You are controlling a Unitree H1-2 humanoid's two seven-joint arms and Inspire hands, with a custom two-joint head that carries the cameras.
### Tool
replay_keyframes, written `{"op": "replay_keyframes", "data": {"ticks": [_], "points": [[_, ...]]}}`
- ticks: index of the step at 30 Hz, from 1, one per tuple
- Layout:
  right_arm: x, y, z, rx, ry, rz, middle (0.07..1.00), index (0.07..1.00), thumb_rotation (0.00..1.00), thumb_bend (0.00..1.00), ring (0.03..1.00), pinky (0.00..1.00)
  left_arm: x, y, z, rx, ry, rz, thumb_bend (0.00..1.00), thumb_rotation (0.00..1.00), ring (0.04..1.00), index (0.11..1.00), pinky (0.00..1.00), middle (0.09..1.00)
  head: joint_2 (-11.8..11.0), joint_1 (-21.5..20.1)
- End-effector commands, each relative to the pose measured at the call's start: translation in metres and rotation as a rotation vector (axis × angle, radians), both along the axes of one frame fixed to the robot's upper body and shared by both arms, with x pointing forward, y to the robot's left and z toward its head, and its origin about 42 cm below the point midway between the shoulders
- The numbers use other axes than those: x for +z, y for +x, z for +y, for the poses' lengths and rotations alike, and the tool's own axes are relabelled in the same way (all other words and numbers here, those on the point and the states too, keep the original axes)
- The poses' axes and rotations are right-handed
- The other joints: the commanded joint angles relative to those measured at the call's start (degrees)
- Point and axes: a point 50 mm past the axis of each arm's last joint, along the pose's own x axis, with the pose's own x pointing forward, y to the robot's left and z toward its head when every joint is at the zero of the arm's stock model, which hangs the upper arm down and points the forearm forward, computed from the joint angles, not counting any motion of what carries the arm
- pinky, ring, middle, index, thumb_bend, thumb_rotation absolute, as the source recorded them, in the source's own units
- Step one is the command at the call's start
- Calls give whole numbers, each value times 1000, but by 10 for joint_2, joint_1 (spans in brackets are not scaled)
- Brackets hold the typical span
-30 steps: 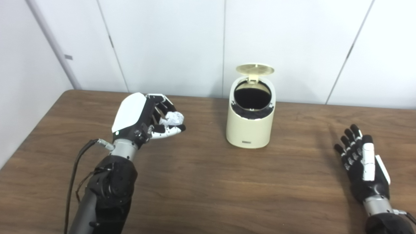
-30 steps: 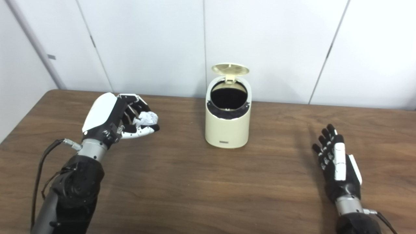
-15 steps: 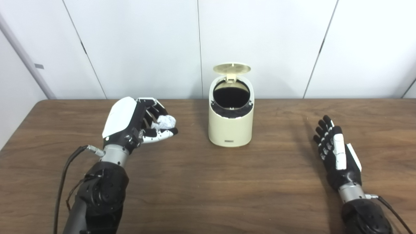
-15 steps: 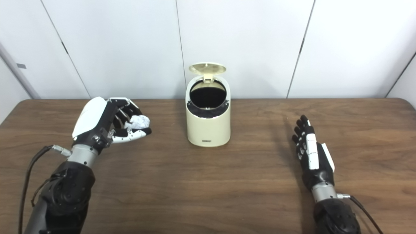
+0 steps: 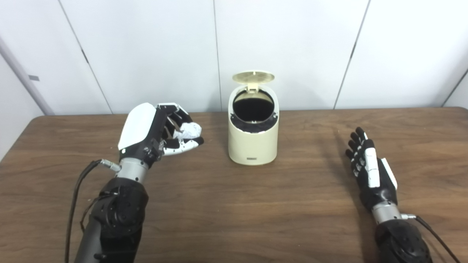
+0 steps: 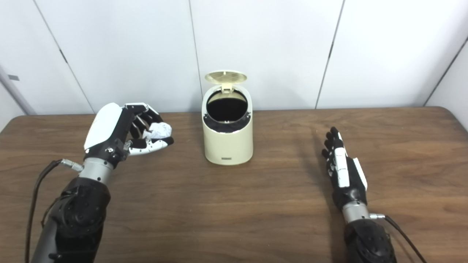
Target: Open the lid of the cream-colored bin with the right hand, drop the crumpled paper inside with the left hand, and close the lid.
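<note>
The cream-colored bin (image 5: 253, 140) stands upright near the back middle of the wooden table (image 5: 234, 219), close to the white wall panels (image 5: 285, 47). Its round lid (image 5: 253, 77) is raised on the hinge at the back and stands almost upright above the opening. The inside of the bin is dark, and the pictures do not show whether anything lies in it. A small label sits low on the front of the bin.

The crumpled paper (image 5: 190, 129) is not in the bin. It is in the left hand (image 5: 155, 133), to the left of the bin and apart from it, at about the height of the bin's body. The fingers (image 5: 179, 117) of this hand curl over the paper from above and the thumb lies under it, so the paper is held between them. A dark cable (image 5: 78, 190) runs along the left forearm.

The right hand (image 5: 369, 170) is well to the right of the bin, low over the table, with the fingers straight and slightly apart, holding nothing.

Both views show the same scene; only the right eye view shows the rounded right corner of the table (image 6: 453, 113). Nothing stands between the paper and the bin.
</note>
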Motion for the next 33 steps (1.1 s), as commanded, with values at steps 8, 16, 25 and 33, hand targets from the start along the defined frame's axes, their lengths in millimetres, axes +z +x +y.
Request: {"op": "replay_keyframes", "data": {"ticks": [8,16,25,33], "points": [[5,0,7,-22,0,-81,1000,1000,1000,560,1000,1000,22,12,-15,-38,5,-120,471,0,389,509,318,465,-10,-2],[3,-6,9,-29,-4,-126,996,996,1000,582,1000,1000,23,19,-22,-54,13,-127,467,0,374,516,298,454,-14,-4],[0,-10,10,-33,-3,-119,1000,999,1000,568,1000,1000,25,29,-30,-89,33,-143,472,0,395,497,316,471,-20,-4],[-4,-16,6,-32,-8,-108,997,997,1000,590,1000,1000,32,40,-42,-123,10,-154,472,0,407,499,307,496,-20,-3]]}}
